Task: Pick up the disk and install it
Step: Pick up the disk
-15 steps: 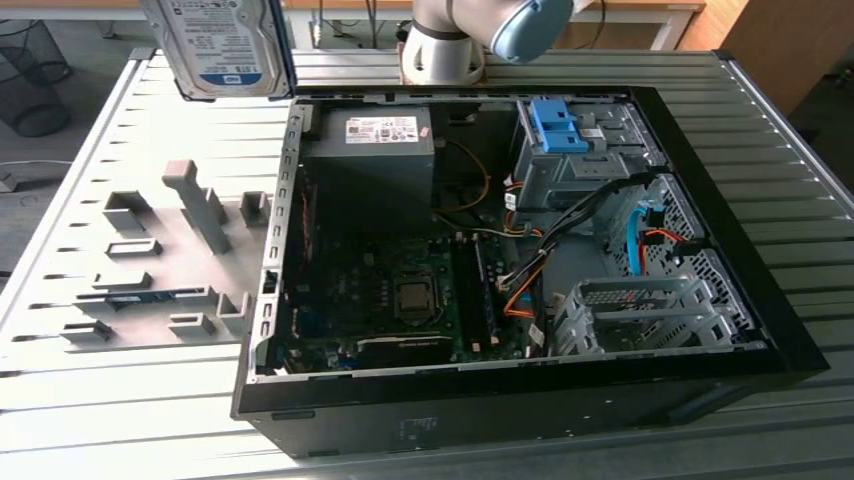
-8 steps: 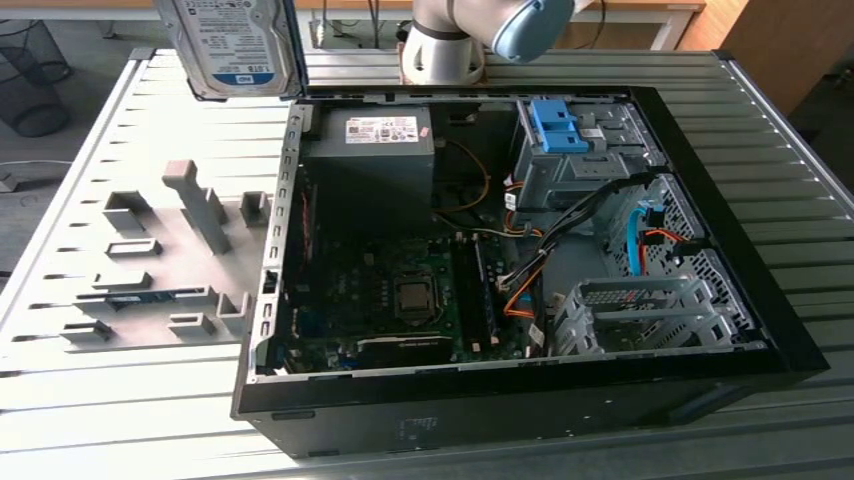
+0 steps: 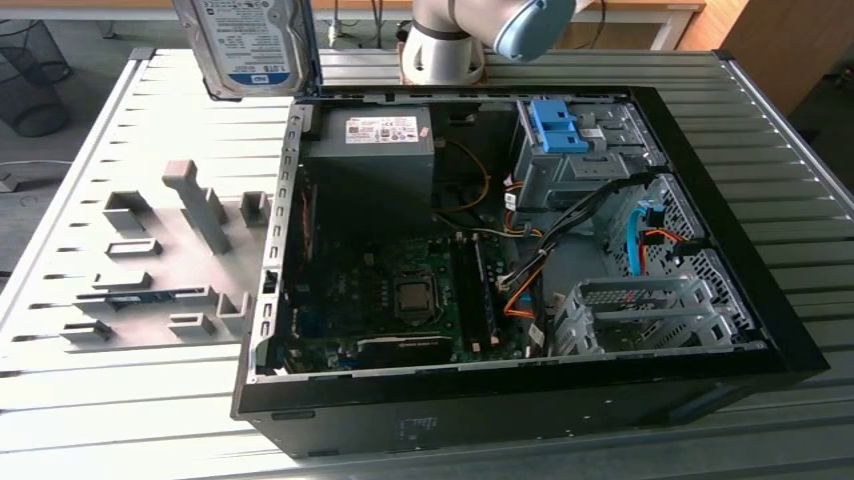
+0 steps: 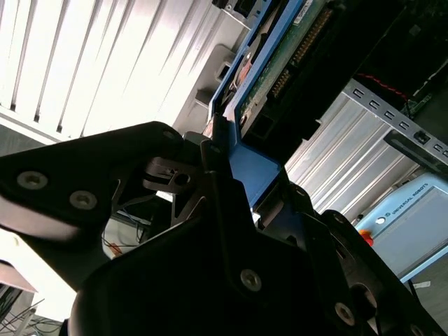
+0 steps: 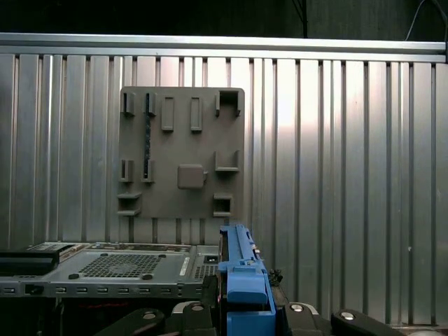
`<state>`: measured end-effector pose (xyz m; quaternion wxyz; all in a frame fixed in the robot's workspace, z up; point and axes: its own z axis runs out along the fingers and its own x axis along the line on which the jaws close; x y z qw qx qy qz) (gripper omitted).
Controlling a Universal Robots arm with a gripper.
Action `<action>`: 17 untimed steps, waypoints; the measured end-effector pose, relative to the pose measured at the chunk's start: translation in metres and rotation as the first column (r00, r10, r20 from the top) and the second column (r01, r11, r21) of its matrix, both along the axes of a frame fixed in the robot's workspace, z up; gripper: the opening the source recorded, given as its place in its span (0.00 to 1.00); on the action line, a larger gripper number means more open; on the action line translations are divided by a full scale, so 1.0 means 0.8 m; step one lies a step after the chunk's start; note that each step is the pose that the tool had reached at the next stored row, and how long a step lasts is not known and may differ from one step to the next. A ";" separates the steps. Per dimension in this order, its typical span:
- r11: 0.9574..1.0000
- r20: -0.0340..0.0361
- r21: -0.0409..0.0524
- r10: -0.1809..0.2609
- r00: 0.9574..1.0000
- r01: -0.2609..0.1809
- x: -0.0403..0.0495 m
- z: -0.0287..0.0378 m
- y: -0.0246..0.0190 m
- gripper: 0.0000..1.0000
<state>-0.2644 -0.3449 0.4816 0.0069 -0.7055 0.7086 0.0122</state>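
The disk [image 3: 254, 45] hangs in the air above the far edge of the worktop [image 3: 134, 430], over the case's far corner on the exterior view's left. It stands on edge with its label facing that camera, and its top is cut off by the picture's edge. The gripper [image 4: 245, 178] is closed on it. In the second wrist view the black fingers [image 4: 213, 185] press on either side of the blue frame, with the drive's green board showing past them.

One open case [image 3: 534, 410] lies on its side and takes up the exterior view's right half of the worktop, reaching nearly to the near and right edges. One grey plate [image 3: 160, 240] with several raised holders lies just beside the case's left wall. Bare slatted worktop remains around the plate, towards the left edge and the near left corner. Nothing stands above the case's open side.

Inside the case, one bare blue clip [image 3: 561, 125] sits on the drive cage [image 3: 587, 170] at the far right corner. A second, silver cage [image 3: 641, 315] stands at the near right corner.

The single arm [image 3: 447, 45] rises from the worktop's far edge, behind the case. In the first wrist view the disk's blue edge [image 5: 241, 280] points down towards the worktop, between the plate [image 5: 182, 140] and the case's edge.
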 end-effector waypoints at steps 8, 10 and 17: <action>1.000 0.000 0.000 0.000 1.000 0.000 0.017 0.0000 0.0000 0.37; 1.000 0.000 0.000 0.000 1.000 0.000 0.021 0.0000 0.0000 0.37; 1.000 0.000 0.000 0.000 1.000 0.000 0.036 0.0000 0.0000 0.37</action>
